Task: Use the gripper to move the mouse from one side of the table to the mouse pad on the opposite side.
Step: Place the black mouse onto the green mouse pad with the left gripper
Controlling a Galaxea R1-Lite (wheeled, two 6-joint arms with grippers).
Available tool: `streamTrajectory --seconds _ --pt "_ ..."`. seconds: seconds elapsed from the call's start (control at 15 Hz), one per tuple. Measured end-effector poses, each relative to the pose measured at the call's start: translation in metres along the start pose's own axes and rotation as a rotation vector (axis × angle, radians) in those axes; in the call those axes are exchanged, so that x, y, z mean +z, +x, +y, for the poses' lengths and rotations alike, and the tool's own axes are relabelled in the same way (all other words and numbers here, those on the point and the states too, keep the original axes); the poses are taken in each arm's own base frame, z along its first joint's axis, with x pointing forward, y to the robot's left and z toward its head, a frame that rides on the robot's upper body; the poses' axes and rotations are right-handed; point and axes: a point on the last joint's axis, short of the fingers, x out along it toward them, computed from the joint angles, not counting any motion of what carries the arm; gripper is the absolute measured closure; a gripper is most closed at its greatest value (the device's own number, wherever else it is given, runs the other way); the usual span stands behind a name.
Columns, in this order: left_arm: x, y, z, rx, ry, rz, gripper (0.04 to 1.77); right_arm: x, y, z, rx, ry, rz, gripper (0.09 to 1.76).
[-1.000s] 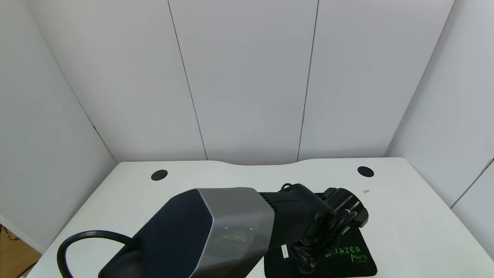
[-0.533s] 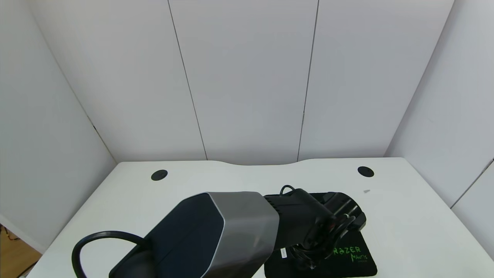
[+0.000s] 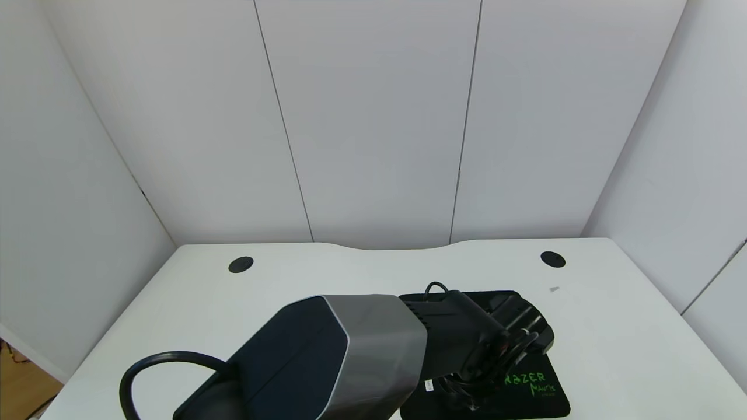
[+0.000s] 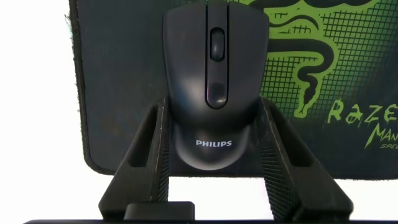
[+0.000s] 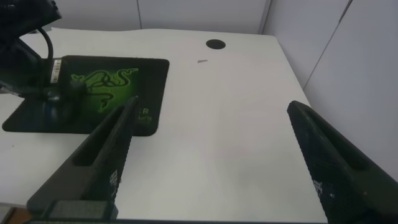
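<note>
The left arm reaches across the white tabletop toward its front middle, just right of centre, where the black mouse pad lies flat. The left gripper hangs low over the pad's near portion, its cables bunched above it in the head view, which hides the mouse altogether.

From the left wrist camera the mouse is plain to see: glossy black, with white PHILIPS lettering at its rear and a scroll wheel toward its front. It sits between the two fingers, its narrow rear end lodged in the gap and its wider front reaching out past the fingertips over the pad's green snake logo. The inner faces of the fingers meet the mouse's flanks on both sides near the rear, so they are pinching it. Whether its underside touches the pad or hangs just above it, I cannot tell. The mouse lies over the pad close to one of its edges, with bare tabletop showing beyond that edge.

The right gripper stays off to the right side, above the tabletop's right front area, its fingers spread wide with nothing between them.

Two round black grommets sit near the rear edge.
</note>
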Motion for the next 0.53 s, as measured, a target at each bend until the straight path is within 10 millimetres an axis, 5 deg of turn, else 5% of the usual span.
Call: streamTrajectory --seconds 0.4,0.53 --pt "-0.0009 0.0 -0.0004 0.003 0.003 -0.004 0.94 0.0 0.0 0.0 0.0 0.001 0.0 0.14" --pt "-0.0011 -0.0004 -0.0005 0.002 0.008 -0.005 0.76 0.0 0.0 0.0 0.0 0.0 0.0 0.14"
